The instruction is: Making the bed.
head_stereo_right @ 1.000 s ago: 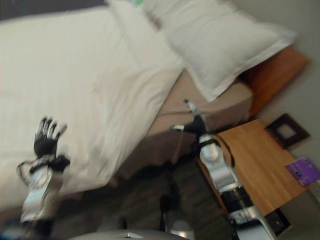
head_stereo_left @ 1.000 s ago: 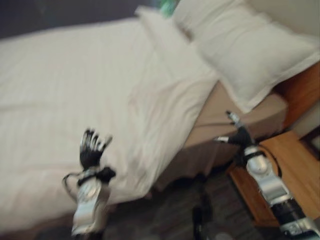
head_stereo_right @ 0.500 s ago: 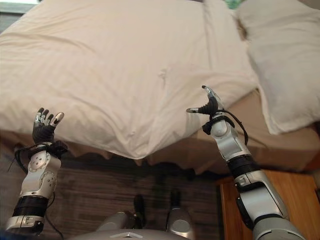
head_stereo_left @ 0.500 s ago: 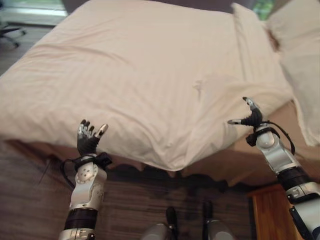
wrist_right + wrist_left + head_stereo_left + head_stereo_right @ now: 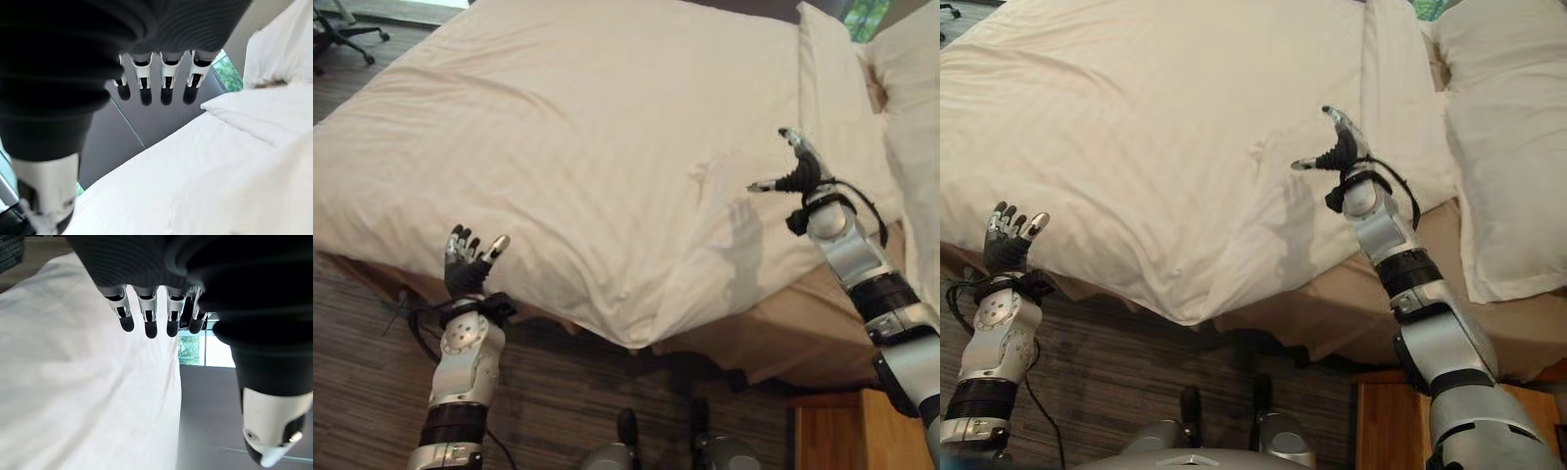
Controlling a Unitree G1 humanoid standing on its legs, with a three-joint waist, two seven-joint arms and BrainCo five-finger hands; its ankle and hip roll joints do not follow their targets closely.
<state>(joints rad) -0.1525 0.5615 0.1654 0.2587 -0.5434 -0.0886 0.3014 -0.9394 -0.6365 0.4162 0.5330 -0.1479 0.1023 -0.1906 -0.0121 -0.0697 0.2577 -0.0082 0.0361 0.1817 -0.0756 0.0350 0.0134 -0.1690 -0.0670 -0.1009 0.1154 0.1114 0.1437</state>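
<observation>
A cream, faintly striped duvet (image 5: 568, 147) covers the wide bed (image 5: 803, 333), its near corner hanging over the tan mattress side above the dark wood-grain floor (image 5: 372, 343). The left hand (image 5: 467, 266) is raised in front of the duvet's near edge, fingers (image 5: 148, 316) relaxed and spread, holding nothing. The right hand (image 5: 1339, 147) is lifted above the duvet near its head end, fingers (image 5: 166, 81) extended and thumb out, also empty and not touching the cloth. A large white pillow (image 5: 1498, 137) lies at the head of the bed, to the right of the duvet's folded top edge. A brown wooden bedside cabinet (image 5: 1376, 421) stands by the bed's side.
</observation>
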